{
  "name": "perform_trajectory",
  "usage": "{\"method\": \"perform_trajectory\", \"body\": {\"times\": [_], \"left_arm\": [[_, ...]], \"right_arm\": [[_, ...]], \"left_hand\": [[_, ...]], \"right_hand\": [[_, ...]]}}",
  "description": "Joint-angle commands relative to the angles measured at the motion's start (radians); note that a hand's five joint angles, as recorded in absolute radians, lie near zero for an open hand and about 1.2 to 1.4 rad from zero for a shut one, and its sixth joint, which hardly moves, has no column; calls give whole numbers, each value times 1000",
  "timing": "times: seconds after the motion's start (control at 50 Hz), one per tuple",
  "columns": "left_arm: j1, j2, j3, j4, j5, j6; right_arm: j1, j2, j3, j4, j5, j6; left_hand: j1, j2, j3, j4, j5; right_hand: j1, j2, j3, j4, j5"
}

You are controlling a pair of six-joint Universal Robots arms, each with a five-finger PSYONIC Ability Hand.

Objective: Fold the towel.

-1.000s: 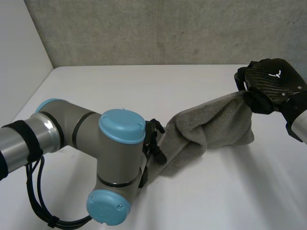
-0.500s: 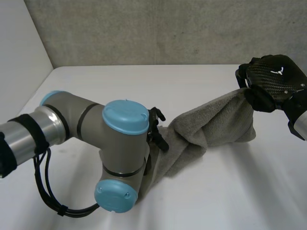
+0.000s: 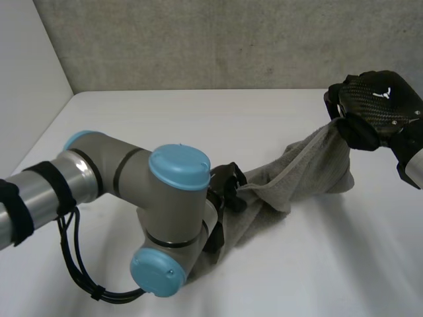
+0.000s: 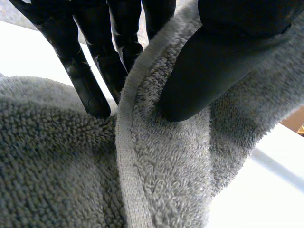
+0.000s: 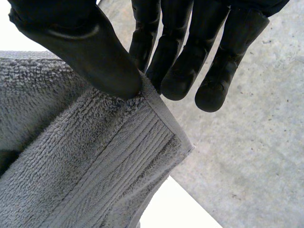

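Note:
A grey towel [image 3: 301, 175] stretches bunched between my two hands above the white table [image 3: 198, 125]. My right hand [image 3: 370, 109] holds one corner up at the right; in the right wrist view its thumb [image 5: 90, 52] pinches the towel's banded corner [image 5: 118, 156] against the fingers [image 5: 175, 61]. My left hand [image 3: 228, 188] sits at the towel's lower left end, partly behind the left arm [image 3: 139, 191]. Close up, its thumb [image 4: 209, 66] presses the towel's hemmed edge [image 4: 128, 142] against the fingers [image 4: 95, 57], so it is shut on the cloth.
A grey wall [image 3: 218, 39] runs behind the table's far edge, and a white side wall [image 3: 26, 86] stands at the left. The left arm's elbow hangs low over the table's near left part.
My left hand has closed on the towel's edge and gathered it in, so the cloth between the hands is narrower. The left arm has shifted slightly right. The right hand still holds its corner.

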Motion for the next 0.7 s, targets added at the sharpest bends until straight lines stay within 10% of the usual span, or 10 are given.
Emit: {"method": "perform_trajectory", "body": {"times": [0.02, 0.38, 0.7], "left_arm": [[48, 153, -64, -89, -3, 40], [120, 346, -280, -266, -7, 651], [214, 140, 248, -162, -1, 806]], "right_arm": [[-3, 1, -87, 97, -23, -13], [98, 371, -425, 717, -14, -475], [317, 713, -1011, 443, 152, -415]], "left_hand": [[216, 190, 191, 191, 202], [216, 190, 191, 191, 202], [216, 190, 191, 191, 202]], "right_hand": [[77, 79, 60, 59, 63], [77, 79, 60, 59, 63], [77, 79, 60, 59, 63]]}}
